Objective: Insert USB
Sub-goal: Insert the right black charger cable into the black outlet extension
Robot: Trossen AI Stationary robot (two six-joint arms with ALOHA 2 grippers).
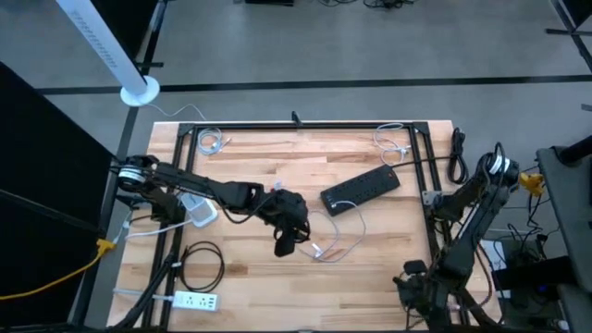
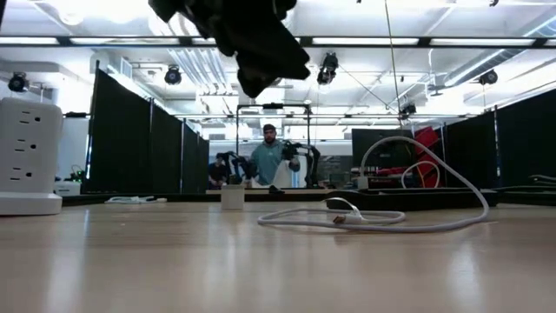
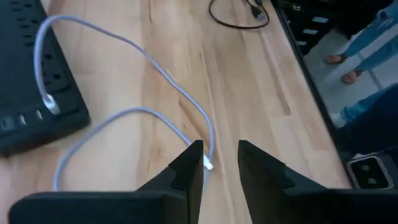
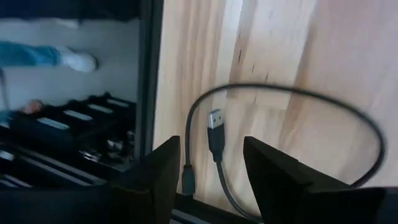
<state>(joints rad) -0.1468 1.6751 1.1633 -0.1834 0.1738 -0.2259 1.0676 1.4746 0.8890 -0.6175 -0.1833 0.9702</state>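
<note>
Our left claw (image 3: 216,167) hovers slightly open over the limp white cable (image 3: 155,68). We judge it light and floppy. Best gripped at its rigid plug (image 3: 209,165).

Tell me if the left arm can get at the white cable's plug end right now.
Probably yes. The left gripper hovers over the white cable, fingers slightly apart, with the plug tip lying on bare wood below them. Nothing covers it.

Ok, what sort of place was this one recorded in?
Most likely a robotics lab or test hall. The wooden table sits in a black frame on a grey floor, black curtains divide a large room under ceiling lights, and a person stands beside another robot arm in the background.
</note>
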